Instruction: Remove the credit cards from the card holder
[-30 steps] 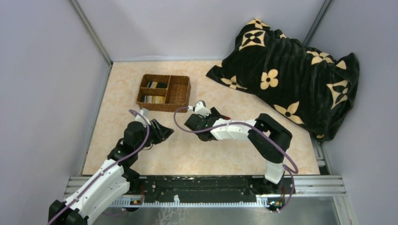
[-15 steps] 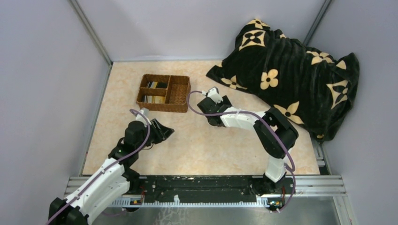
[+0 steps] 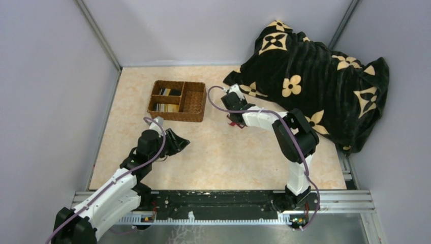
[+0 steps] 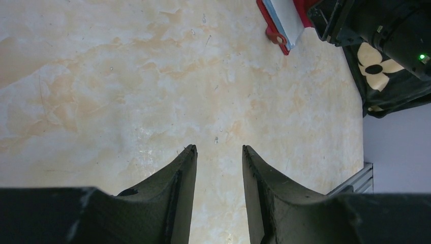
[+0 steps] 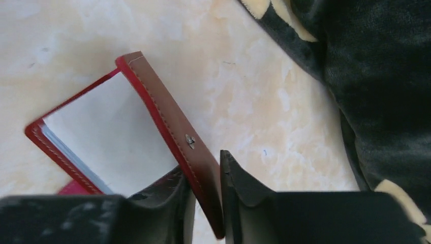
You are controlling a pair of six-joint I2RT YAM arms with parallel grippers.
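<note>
Currently the right gripper (image 5: 203, 198) is clamped on the edge of the card holder's (image 5: 112, 137) cover flap; the flap passes between both fingers. The card holder lies open on the table (image 3: 228, 162), to the right of the basket (image 3: 193, 101) and just beside the near corner of the blanket (image 3: 315, 66).

Its outer cover is red with stitched edges. The gripped flap appears red-brown and carries a small metal snap stud. The inner pockets show pale, near white, with a thin bluish edge. Whether a card is in them cannot be told.

The credit cards (image 3: 167, 107) in view lie in the two left compartments of the basket: dark and orange-yellow in the far one, striped in the near one.

The blanket is black with a cream flower and quatrefoil pattern; any lettering is too small to read.

The left gripper (image 4: 218, 150) is released, fingers apart above bare table, holding nothing.
</note>
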